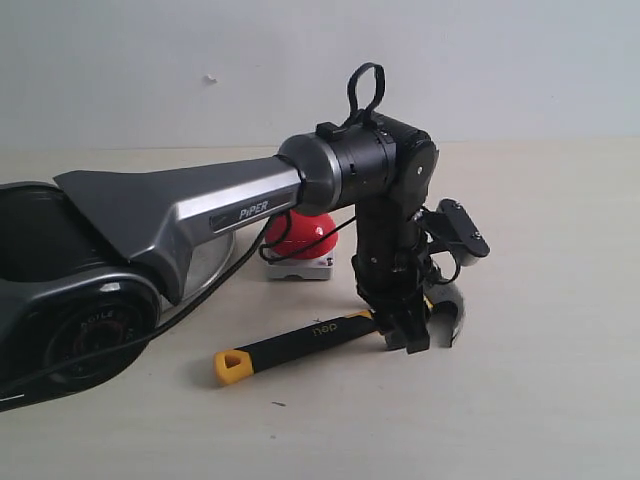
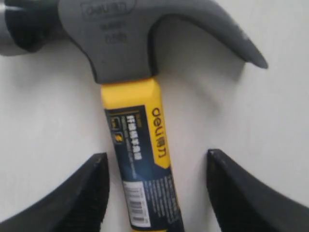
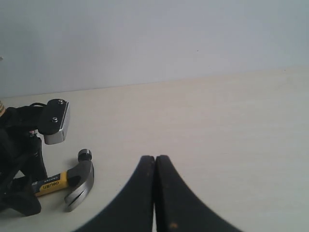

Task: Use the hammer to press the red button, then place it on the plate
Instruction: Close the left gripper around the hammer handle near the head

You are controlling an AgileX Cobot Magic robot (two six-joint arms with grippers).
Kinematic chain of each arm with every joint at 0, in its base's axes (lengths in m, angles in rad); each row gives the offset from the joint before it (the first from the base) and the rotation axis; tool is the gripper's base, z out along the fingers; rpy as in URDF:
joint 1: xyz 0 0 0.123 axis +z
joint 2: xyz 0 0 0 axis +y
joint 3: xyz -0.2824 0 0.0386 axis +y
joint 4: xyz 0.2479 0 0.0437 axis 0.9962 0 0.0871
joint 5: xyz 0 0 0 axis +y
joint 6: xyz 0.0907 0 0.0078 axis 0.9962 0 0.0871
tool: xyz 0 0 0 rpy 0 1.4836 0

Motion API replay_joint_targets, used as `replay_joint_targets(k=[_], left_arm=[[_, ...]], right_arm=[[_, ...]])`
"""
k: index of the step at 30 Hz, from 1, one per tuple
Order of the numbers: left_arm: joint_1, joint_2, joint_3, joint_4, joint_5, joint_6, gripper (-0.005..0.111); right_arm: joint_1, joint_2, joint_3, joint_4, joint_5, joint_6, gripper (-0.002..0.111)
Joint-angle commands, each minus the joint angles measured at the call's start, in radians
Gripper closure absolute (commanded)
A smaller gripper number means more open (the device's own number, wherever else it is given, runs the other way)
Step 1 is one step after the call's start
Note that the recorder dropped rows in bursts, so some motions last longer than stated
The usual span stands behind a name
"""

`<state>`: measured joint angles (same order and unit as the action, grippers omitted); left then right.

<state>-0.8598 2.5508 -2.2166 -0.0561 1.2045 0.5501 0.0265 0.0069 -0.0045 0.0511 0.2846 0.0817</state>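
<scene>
Hammer (image 1: 300, 342) is lying flat on the tabletop (image 1: 540, 380), yellow end to the left, with the red button (image 1: 300, 238) just behind it. Left gripper (image 1: 410, 340) is down over the neck, fingers (image 2: 87, 193) spread either side, not touching. Right gripper (image 3: 155, 159) has its fingers pressed together, empty.

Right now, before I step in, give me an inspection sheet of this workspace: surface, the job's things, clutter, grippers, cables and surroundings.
Surface: pale table, matte.
Hammer: lying flat on the table, not lifted.
Red button: on its grey base beyond the hammer, partly hidden by the left arm.
Plate: only a silver edge seems to show behind the left arm.
Clutter: nothing seen.
Left gripper: open, straddling the hammer's yellow neck.
Right gripper: shut, empty, apart from the hammer.
Cables: black cable runs from the left arm across the red button.
Surroundings: plain pale wall.
</scene>
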Motion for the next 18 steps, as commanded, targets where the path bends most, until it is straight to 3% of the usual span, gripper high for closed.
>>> replay_joint_targets(k=[1, 4, 10, 18], left_arm=[[0.004, 0.015, -0.004, 0.0, -0.02, 0.012, 0.051], [0.004, 0.021, -0.004, 0.0, -0.02, 0.013, 0.065], [0.004, 0.023, -0.004, 0.0, -0.027, 0.016, 0.107], [0.004, -0.006, -0.004, 0.0, -0.154, -0.056, 0.107]], right_arm=[[-0.004, -0.007, 0.005, -0.003, -0.002, 0.0, 0.108], [-0.004, -0.007, 0.005, -0.003, -0.002, 0.0, 0.108], [-0.004, -0.007, 0.005, -0.003, -0.002, 0.0, 0.108], [-0.004, -0.007, 0.005, -0.003, -0.002, 0.0, 0.108]])
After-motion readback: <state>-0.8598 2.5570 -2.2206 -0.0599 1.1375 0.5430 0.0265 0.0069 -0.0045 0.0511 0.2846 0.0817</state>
